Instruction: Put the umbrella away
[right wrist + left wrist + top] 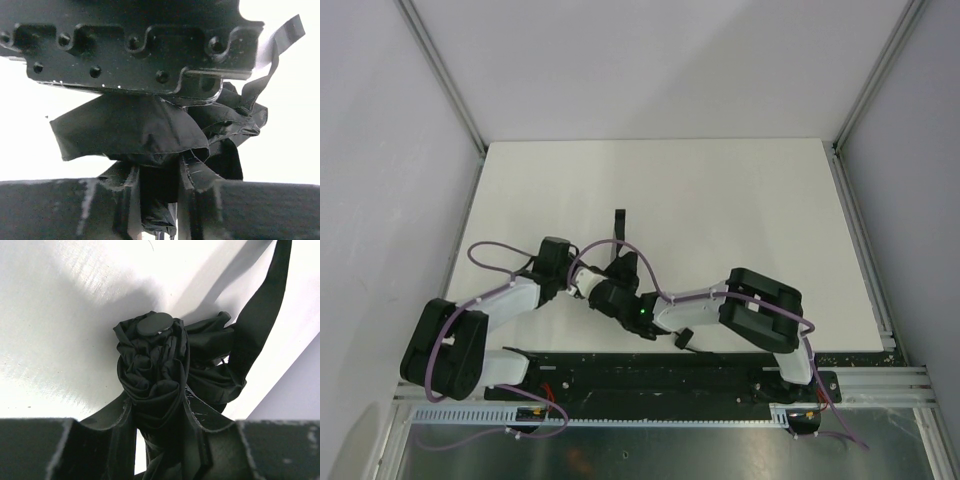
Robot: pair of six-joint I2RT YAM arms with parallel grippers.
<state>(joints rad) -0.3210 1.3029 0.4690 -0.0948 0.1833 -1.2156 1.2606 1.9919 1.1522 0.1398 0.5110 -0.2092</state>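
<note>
The left arm (510, 295) and the right arm (760, 305), two in all, reach in from the near edge of the white desk (740, 200). The left gripper (160, 440) and the right gripper (157, 200) each pinch the one black umbrella (155, 370), whose crumpled fabric fills the gap between both pairs of fingers. The umbrella is folded into a single bunched bundle with one round cap (155, 323) at its tip, close to the near edge and about midway between the left and right edges, and one loose strap (260, 315) trails toward the far edge.
</note>
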